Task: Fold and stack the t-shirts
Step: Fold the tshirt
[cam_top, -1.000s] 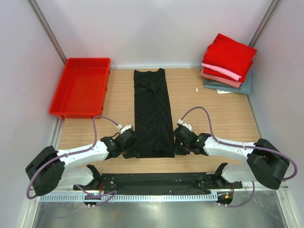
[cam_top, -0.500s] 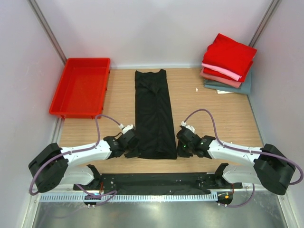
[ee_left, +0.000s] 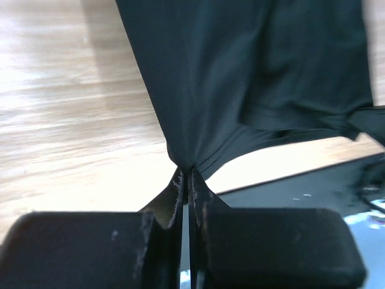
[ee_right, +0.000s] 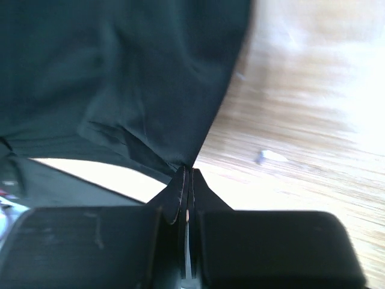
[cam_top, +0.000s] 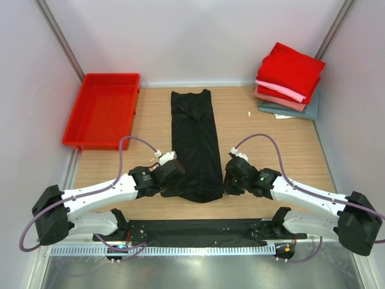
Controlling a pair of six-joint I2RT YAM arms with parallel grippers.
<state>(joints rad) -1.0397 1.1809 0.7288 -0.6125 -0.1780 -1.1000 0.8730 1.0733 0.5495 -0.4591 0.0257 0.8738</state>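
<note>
Well beyond the left claw (cam_top: pixel 170 182) and off to its outer side, a red tray (cam_top: pixel 102 111) sits at the table's (cam_top: pixel 271 138) far edge. The left claw is pinched together on the near left corner of the black t-shirt (cam_top: pixel 195 138), cloth puckering right at its fingertips. The shirt lies between the two claws and stretches away from them as a long narrow strip. The right claw (cam_top: pixel 231 182) is clamped on the near right corner the same way. Far beyond it, to its outer side, stands a stack of folded t-shirts (cam_top: pixel 290 81), red on top.
</note>
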